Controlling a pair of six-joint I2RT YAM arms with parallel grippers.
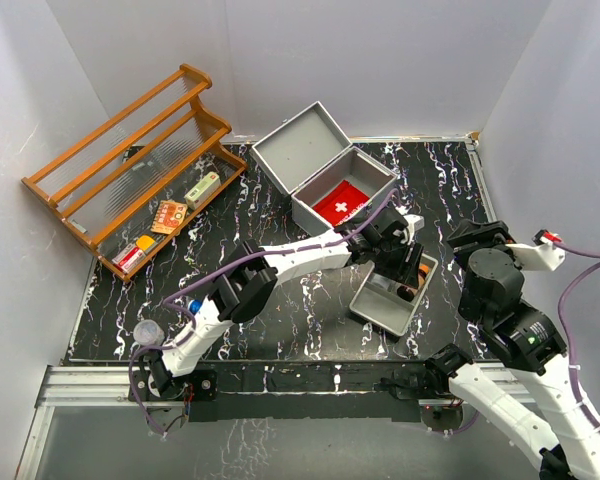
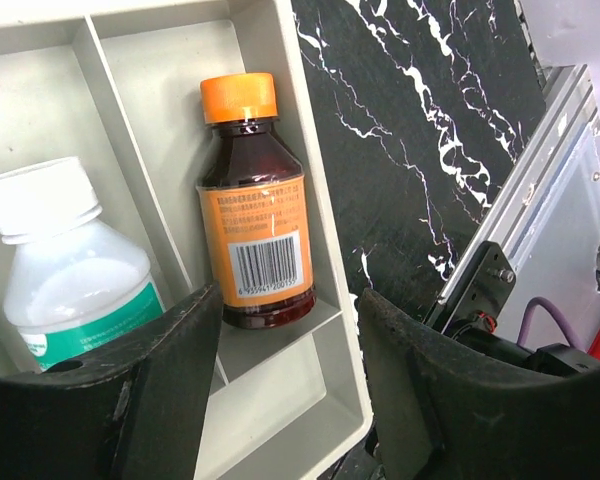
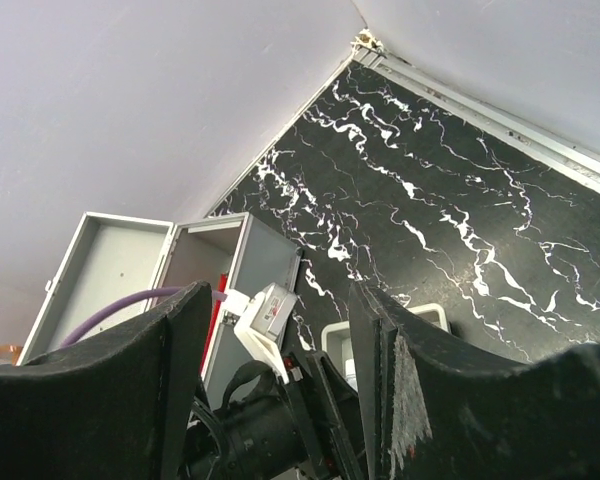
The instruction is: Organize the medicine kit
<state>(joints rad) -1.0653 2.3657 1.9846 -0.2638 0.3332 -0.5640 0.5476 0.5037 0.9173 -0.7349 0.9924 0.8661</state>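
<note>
Left hand (image 2: 288, 305) wide, empty, low over grey tray (image 2: 325, 260); amber bottle (image 2: 255, 210) lying at its 3 o'clock. Right hand (image 3: 280, 300) wide, empty, raised. Medicine kit (image 1: 305, 150) open on bench (image 1: 280, 330), 11 o'clock of tray. Risk: finger catches tray wall, tips tray.

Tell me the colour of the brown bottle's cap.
The cap is orange, clearest in the left wrist view.

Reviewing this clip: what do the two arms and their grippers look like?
Both the left arm and right arm have white tubular links, chunky black joints and a purple cable along each. A small red part shows on the right arm. The left gripper and right gripper have broad matte-black fingers.
</note>
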